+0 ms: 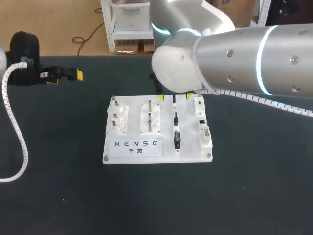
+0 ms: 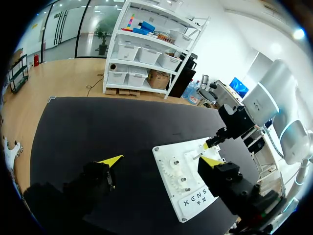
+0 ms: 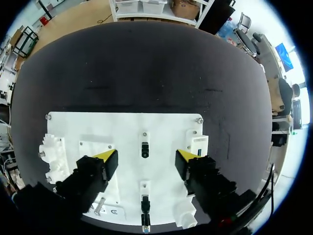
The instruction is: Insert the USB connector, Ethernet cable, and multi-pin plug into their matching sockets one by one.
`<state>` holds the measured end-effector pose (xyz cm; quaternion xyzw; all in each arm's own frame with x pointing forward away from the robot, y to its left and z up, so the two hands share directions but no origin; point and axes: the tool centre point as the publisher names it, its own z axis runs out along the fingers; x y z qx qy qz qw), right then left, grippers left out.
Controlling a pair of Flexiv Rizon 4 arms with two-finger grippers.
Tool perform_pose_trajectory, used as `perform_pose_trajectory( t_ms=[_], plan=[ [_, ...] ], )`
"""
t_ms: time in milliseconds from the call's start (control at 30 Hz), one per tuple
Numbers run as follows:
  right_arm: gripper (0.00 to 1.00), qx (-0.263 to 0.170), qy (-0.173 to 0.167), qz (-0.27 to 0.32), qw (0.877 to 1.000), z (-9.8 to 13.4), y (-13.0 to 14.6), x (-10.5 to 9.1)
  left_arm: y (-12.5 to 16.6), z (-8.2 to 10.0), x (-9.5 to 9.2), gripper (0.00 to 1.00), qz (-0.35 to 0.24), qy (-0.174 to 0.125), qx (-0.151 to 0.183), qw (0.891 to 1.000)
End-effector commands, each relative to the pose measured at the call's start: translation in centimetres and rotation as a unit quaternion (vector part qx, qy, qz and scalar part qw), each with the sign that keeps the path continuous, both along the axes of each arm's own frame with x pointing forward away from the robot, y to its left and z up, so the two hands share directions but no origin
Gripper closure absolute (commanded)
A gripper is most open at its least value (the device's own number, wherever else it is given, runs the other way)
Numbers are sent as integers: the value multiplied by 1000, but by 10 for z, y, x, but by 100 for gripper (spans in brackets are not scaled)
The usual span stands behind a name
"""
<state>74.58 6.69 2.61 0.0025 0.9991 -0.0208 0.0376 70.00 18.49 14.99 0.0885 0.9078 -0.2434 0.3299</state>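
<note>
At mid-table, white board (image 1: 132,147): plugs parked in its middle row, sockets (image 1: 202,122) along its right edge, none mated yet; right gripper (image 3: 146,159) spread wide, empty, straddling a small black plug (image 3: 145,150), seemingly aligned for pickup; left gripper (image 2: 161,160) spread, empty, well clear.

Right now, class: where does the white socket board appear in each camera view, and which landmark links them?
Head view: white socket board mid-table, below the right gripper.
Left wrist view: ahead of the left gripper, nearer one finger.
Right wrist view: directly under the right gripper, spanning both fingers.
Shared landmark: the white gears along one board edge.
</note>
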Motion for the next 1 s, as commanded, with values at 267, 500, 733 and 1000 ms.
perform_pose_trajectory(
  t_ms=[267,500,733,1000],
  plan=[
    [57,-4,-5,-11,1000,-8,3,2,0,0,0,0,0,0,0,1000],
    [58,-1,0,-19,1000,-12,1,3,0,0,0,0,0,0,0,1000],
    [71,0,1,-25,1000,-13,-3,5,0,0,0,0,0,0,0,1000],
    [78,2,-1,-24,1000,-12,-5,4,0,0,0,0,0,0,0,1000]
  ],
)
